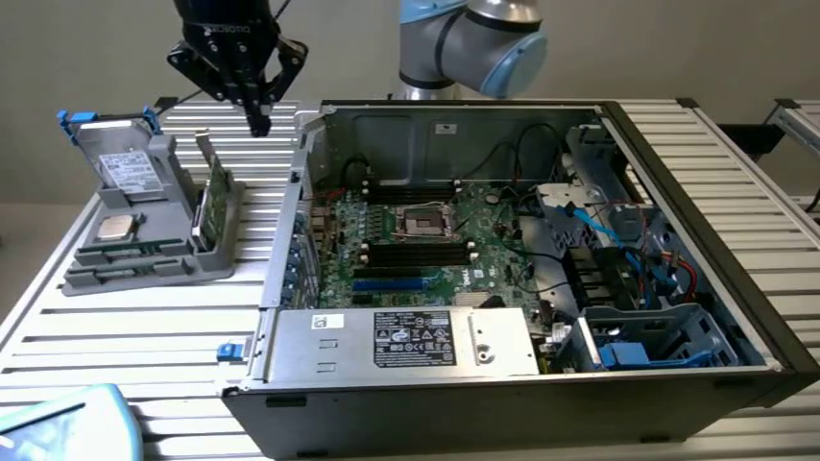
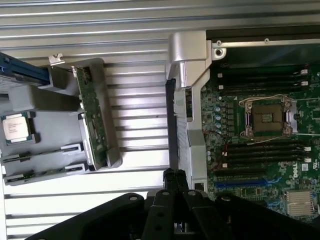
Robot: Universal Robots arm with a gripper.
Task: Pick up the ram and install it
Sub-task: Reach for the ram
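The ram, a long, narrow green circuit-board stick, lies flat in a slot near the front of the grey plastic parts holder. A second strip like it seems to sit in the next slot. The holder also carries a square silver processor chip, a taller green card with a metal bracket standing on edge, and a silver drive in a blue-tabbed carrier. The holder rests on the white slatted table, at the exterior view's left of the open black computer case.

The black two-fingered gripper hangs above the table, between the holder and the case wall, well apart from the ram. Its fingers are clenched together with nothing between them.

We judge the task hardly begun. The ram is untouched in its holder, and the long black memory slots on the green motherboard look empty, so both the pick-up and the installation remain.

As for writing, we read "DELL" in white on the motherboard in the wrist view. The white lettering on the gripper body and the labels on the silver power supply box are too small for us to read.
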